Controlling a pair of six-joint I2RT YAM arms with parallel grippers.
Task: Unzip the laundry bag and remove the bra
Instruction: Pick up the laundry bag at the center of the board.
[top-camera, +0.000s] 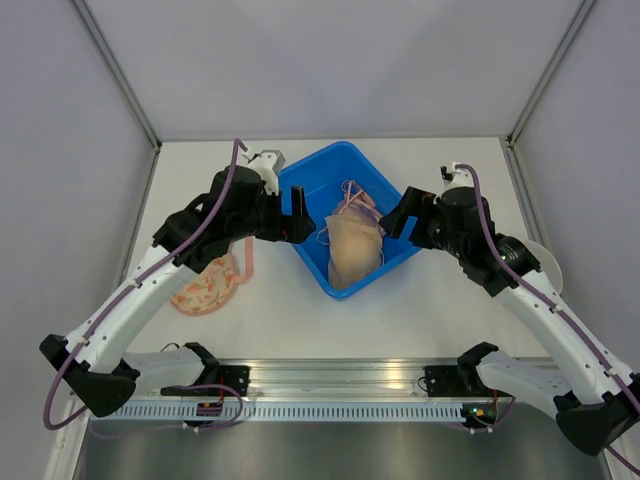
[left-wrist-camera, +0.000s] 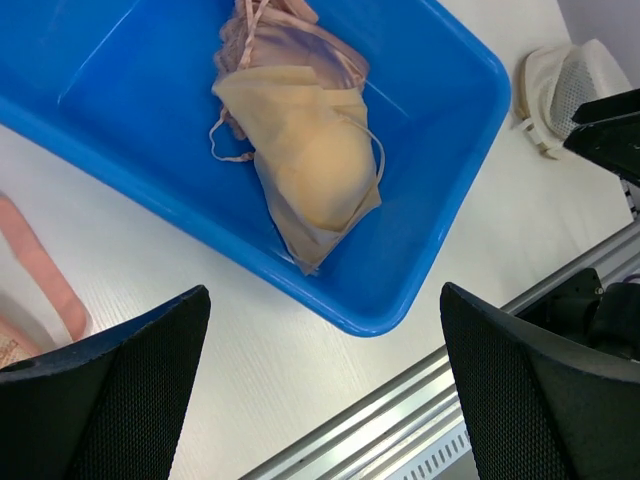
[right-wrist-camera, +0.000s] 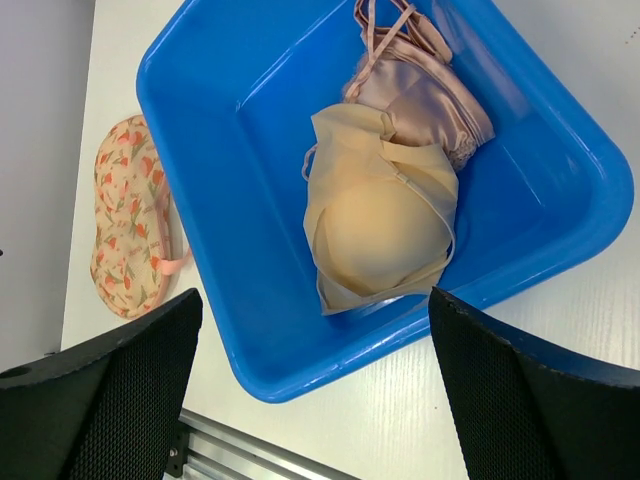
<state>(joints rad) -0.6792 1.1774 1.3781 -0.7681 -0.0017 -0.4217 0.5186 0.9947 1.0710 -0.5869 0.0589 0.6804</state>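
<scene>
A blue tub (top-camera: 318, 185) sits mid-worktop (top-camera: 290, 320). Two bras are held in it: a beige bra (top-camera: 352, 255) toward 6 o'clock and a pink satin bra (top-camera: 356, 206) toward 12. A floral bra (top-camera: 205, 287) is laid on the worktop at the tub's 8 o'clock. A white mesh laundry bag (left-wrist-camera: 556, 85) is glimpsed at 3 o'clock, partly hidden by the right arm. The left end effector (top-camera: 300, 218) at 9 o'clock and the right end effector (top-camera: 396, 220) at 3 are spread wide, with nothing gripped.

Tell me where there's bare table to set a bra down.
Bare table lies between the blue bin and the front rail, and in the far corners either side of the bin. Left of the bin the floral bra crowds it; right, a white mesh bag.
</scene>
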